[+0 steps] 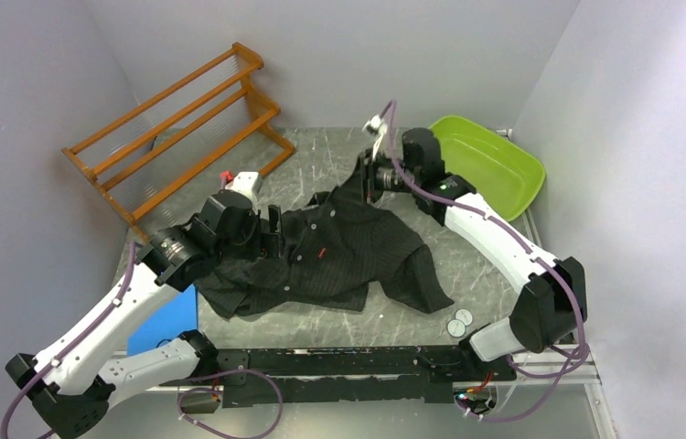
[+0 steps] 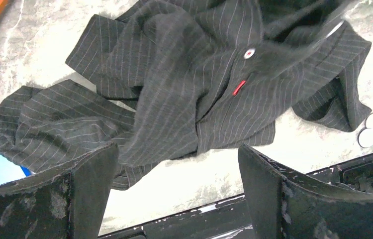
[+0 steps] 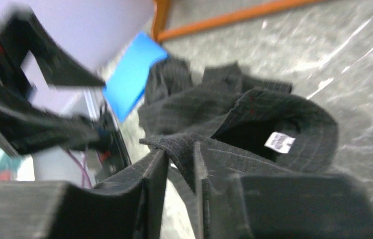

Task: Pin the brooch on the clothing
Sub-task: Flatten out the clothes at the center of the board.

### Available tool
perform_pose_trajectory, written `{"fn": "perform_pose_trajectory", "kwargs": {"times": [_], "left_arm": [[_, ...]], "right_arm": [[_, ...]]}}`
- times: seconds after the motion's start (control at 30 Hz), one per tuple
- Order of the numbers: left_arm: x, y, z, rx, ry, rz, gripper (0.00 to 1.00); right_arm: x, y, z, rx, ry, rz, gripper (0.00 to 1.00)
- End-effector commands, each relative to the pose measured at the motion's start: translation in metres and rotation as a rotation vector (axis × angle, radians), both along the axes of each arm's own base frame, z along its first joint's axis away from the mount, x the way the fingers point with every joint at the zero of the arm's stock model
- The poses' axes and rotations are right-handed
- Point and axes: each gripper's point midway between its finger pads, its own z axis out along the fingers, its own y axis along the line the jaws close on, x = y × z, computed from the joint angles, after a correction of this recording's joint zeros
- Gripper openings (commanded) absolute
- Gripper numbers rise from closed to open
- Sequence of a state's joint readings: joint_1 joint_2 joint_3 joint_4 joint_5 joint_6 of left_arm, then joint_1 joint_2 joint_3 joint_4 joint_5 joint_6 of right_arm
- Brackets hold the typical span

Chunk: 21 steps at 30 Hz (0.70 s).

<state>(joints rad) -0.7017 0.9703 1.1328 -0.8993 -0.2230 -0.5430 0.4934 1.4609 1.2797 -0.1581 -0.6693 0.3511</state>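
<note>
The clothing, a black pinstriped shirt, lies crumpled mid-table, its red chest mark facing up. My right gripper holds the collar end lifted off the table. In the right wrist view its jaws stand nearly closed on a fold of the fabric next to the white neck label. My left gripper hangs wide open over the shirt's left side, with nothing between its fingers. Two round white discs, brooches by their look, lie on the table right of the hem.
A wooden rack stands at the back left and a green tub at the back right. A blue sheet lies under the shirt's left edge. The black rail runs along the near edge.
</note>
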Motion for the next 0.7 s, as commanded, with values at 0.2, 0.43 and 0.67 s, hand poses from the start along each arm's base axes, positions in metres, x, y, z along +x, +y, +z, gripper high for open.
{"fn": "perform_pose_trajectory", "kwargs": {"times": [0.2,0.43,0.67], "left_arm": [[0.006,-0.030,-0.047,-0.039,0.113,-0.037,0.95],[0.009,-0.041,-0.059,-0.025,0.151,-0.073,0.95],[0.008,-0.040,-0.065,-0.023,0.160,-0.063,0.95]], "right_arm": [[-0.048,-0.032,-0.093,-0.076,0.159,0.064,0.83],[0.001,-0.080,-0.121,-0.048,0.290,-0.172,0.82],[0.004,-0.097,-0.183,-0.099,0.568,-0.256,0.71]]}}
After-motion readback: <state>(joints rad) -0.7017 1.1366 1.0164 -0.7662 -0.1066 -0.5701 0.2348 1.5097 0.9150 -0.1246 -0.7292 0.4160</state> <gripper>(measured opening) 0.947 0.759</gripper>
